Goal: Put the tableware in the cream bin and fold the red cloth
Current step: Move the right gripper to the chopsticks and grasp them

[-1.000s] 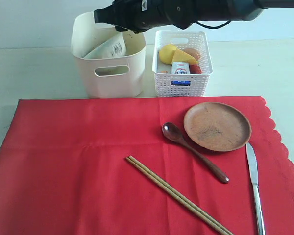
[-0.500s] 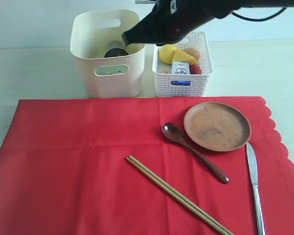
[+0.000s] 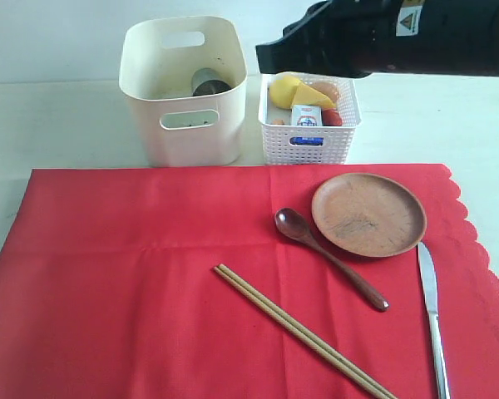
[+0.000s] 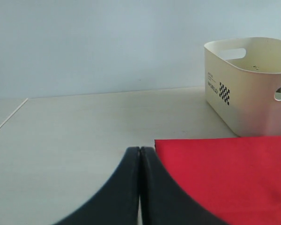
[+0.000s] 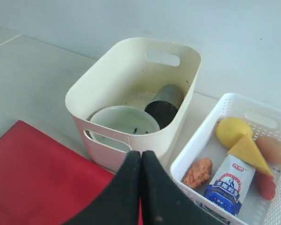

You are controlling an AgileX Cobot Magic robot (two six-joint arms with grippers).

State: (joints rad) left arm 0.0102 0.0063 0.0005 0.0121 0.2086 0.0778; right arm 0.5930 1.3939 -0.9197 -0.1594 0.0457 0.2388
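The cream bin (image 3: 183, 91) stands behind the red cloth (image 3: 150, 291); inside it lie the pale bowl (image 5: 124, 120) and the steel cup (image 5: 165, 105) on its side. On the cloth rest the brown plate (image 3: 368, 214), the dark wooden spoon (image 3: 328, 257), the chopsticks (image 3: 303, 332) and the silver knife (image 3: 432, 316). My right gripper (image 5: 141, 153) is shut and empty, hovering high above the white basket; its arm (image 3: 382, 37) crosses the top right. My left gripper (image 4: 140, 150) is shut, well above the table by the cloth's corner (image 4: 225, 173).
The white lattice basket (image 3: 309, 116) beside the bin holds a lemon, cheese, an egg, sausages and a milk carton (image 5: 227, 185). Pale table surrounds the cloth, whose scalloped edge (image 3: 474, 241) runs down the right side.
The right arm has pulled back from over the cream bin toward the right, above the basket. The bowl it held a second ago now lies in the bin beside the cup.
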